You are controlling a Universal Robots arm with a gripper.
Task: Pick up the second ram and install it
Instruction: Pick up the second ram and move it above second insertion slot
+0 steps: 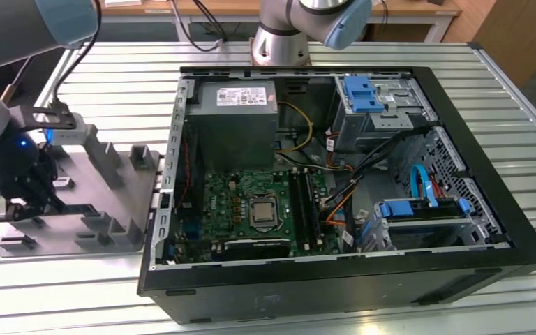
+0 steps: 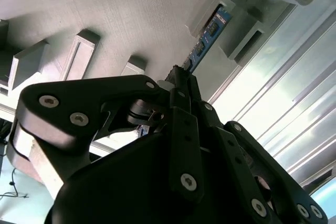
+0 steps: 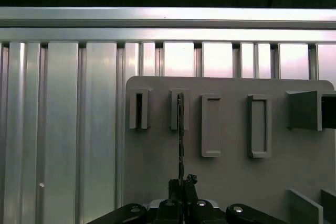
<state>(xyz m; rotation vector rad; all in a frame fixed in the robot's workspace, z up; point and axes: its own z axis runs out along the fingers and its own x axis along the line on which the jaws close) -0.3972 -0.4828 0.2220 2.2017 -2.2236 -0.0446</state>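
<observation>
The second ram (image 2: 206,39) is a thin blue-green stick, seen edge-on in the first wrist view (image 3: 180,135). Its far end sits in a slot of the grey holder plate (image 3: 231,177). My gripper (image 2: 179,78) is shut on the middle of the stick, fingertips pressed against both of its faces (image 3: 181,183). In the exterior view the gripper (image 1: 26,204) hangs low over the holder plate (image 1: 123,185) at that view's left, well apart from the open computer case (image 1: 519,244). The black memory slots (image 1: 307,204) lie on the green motherboard (image 1: 226,202) inside the case.
The holder plate carries several raised grey slot blocks (image 3: 211,125) and posts (image 1: 100,157). It rests on a ribbed metal table (image 1: 63,293). Inside the case are a power supply (image 1: 235,122), blue drive brackets (image 1: 361,91) and loose cables (image 1: 370,167). A second arm's base (image 1: 280,42) stands behind the case.
</observation>
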